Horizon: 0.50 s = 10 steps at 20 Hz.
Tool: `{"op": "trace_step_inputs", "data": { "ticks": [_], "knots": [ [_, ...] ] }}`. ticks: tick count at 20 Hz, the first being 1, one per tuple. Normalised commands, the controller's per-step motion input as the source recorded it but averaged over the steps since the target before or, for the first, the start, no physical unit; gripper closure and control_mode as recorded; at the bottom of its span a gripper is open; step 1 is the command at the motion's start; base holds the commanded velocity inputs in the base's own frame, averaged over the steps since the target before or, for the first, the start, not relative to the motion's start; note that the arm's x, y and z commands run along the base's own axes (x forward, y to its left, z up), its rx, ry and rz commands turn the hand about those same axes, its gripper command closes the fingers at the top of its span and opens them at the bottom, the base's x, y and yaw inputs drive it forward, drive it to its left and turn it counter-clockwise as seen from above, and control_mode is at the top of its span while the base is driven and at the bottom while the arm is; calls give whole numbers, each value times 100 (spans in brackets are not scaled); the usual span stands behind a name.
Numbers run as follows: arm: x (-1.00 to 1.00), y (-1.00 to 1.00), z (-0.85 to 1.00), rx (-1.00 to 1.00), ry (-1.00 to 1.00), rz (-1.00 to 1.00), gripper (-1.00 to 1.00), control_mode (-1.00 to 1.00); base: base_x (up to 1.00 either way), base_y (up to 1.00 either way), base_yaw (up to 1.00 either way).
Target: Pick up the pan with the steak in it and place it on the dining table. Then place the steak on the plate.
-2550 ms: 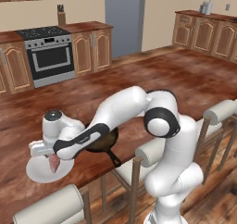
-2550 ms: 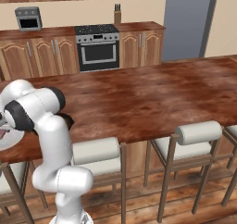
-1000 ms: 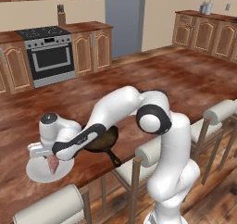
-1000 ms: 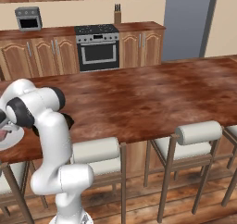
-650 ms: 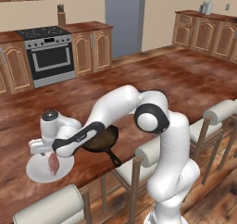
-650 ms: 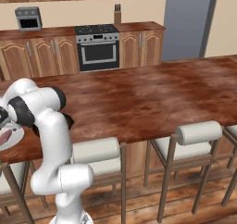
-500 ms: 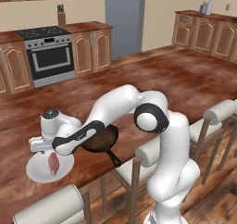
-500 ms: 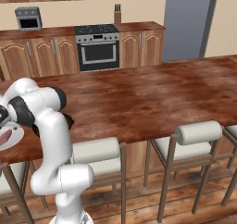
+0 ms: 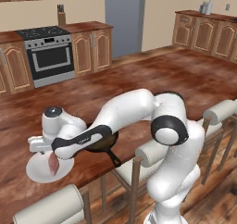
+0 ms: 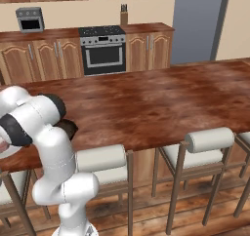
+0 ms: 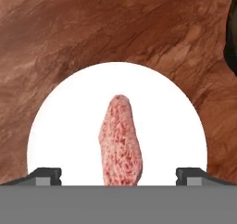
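Note:
The pinkish-red steak [image 11: 121,140] lies on the white plate [image 11: 65,126], lengthwise between my fingertips [image 11: 45,175]. My gripper [image 11: 118,174] hangs just above it, open, with both tips clear of the meat. From the left base view, the gripper [image 9: 50,152] points down over the steak [image 9: 54,164] and the plate [image 9: 37,172] near the front edge of the dining table [image 9: 139,89]. The dark pan [image 9: 102,142] sits on the table right of the plate, partly under my forearm, its handle [image 9: 115,159] pointing toward the table edge. The pan's rim [image 11: 231,33] shows at the right.
Padded stools [image 9: 159,151] [image 9: 51,207] line the near side of the table, close under my arm. More stools [image 10: 210,140] stand to the right. A stove [image 9: 48,56] and wooden cabinets stand along the far wall.
The jaws are open over the steak, which still rests on the plate. The arm has hardly moved.

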Motion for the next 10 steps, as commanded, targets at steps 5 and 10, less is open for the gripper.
{"op": "trace_step_inputs", "data": {
  "ticks": [5,10],
  "knots": [
    [-76,-44,41,16,-3,0,-100,-100,0,0,0],
    [-53,-58,41,21,-3,0,-100,-100,0,0,0]
  ]
}}
